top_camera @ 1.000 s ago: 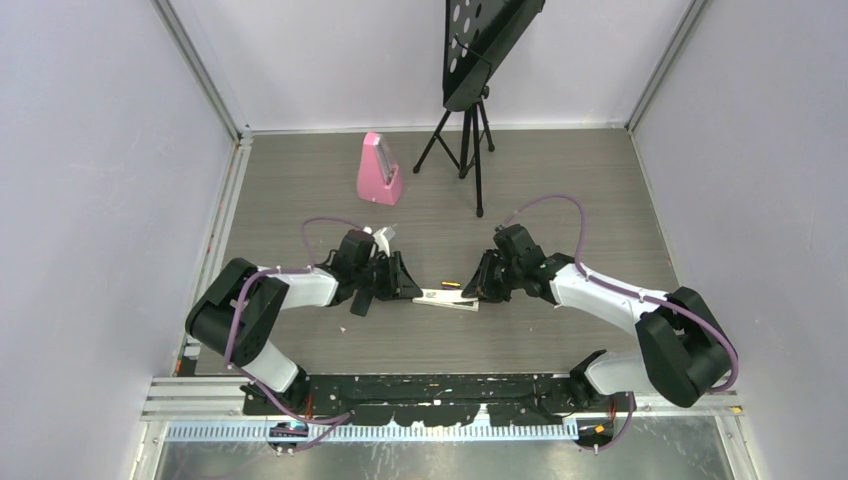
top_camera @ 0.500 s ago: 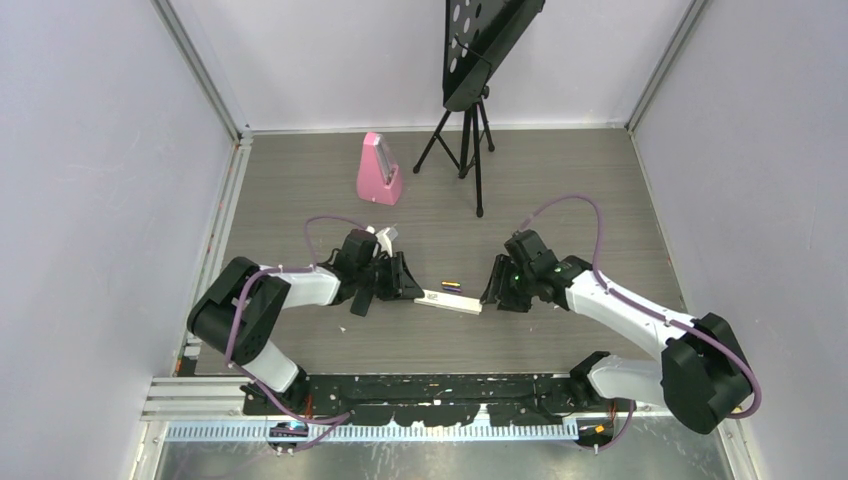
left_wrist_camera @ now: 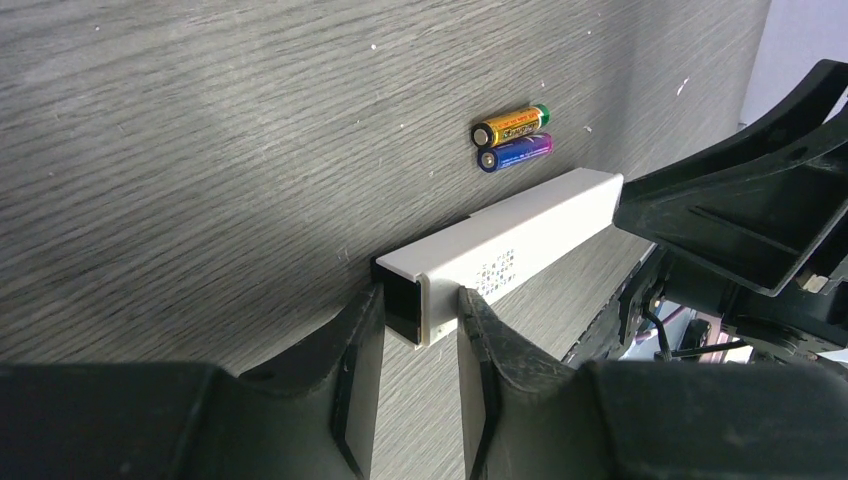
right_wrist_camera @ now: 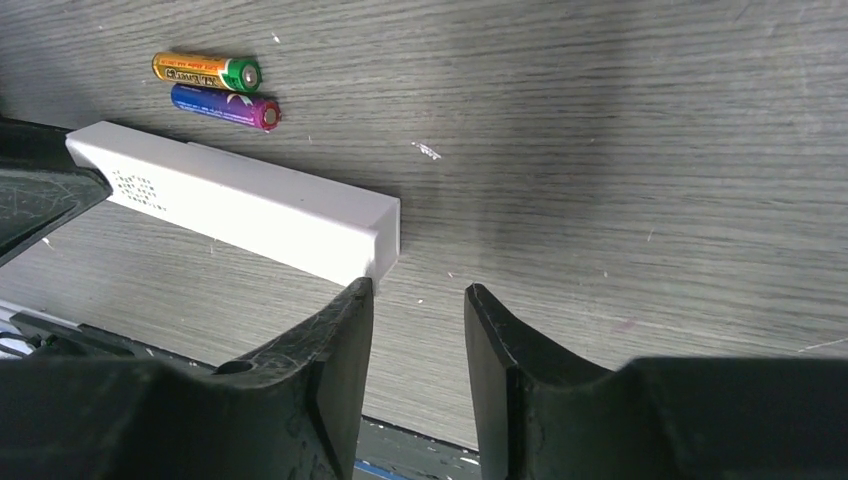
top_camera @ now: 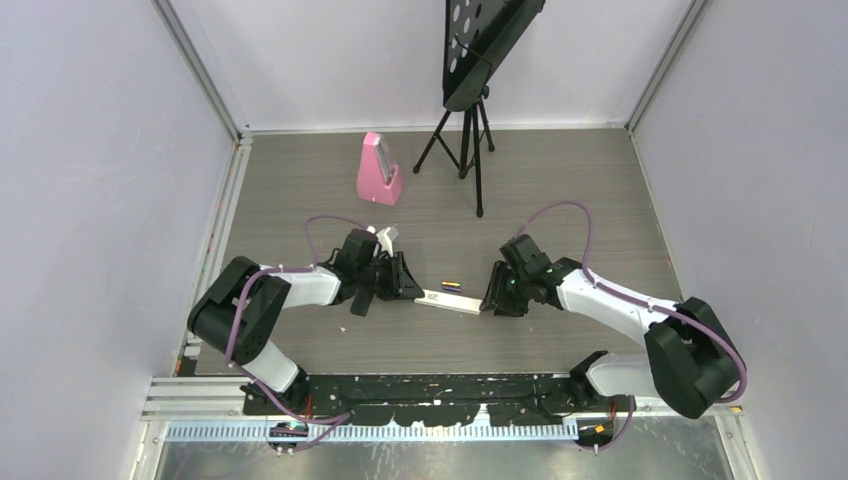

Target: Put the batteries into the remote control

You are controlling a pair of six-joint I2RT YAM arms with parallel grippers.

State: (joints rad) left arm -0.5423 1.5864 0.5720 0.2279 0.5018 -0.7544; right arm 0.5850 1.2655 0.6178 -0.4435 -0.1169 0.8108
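Batteries (left_wrist_camera: 512, 125), two slim glossy cylinders, touch on woodgrain tabletop (left_wrist_camera: 200, 150).

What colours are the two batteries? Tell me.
One battery is gold with a green end, the other battery blue-purple; right wrist view shows best.

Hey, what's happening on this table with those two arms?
The left gripper is clamped on one end of a white bar lying flat on the table. The right gripper hangs open just off the bar's other end, holding nothing. A gold battery and a purple battery lie side by side on the table beside the bar, untouched, so neither is loaded yet.
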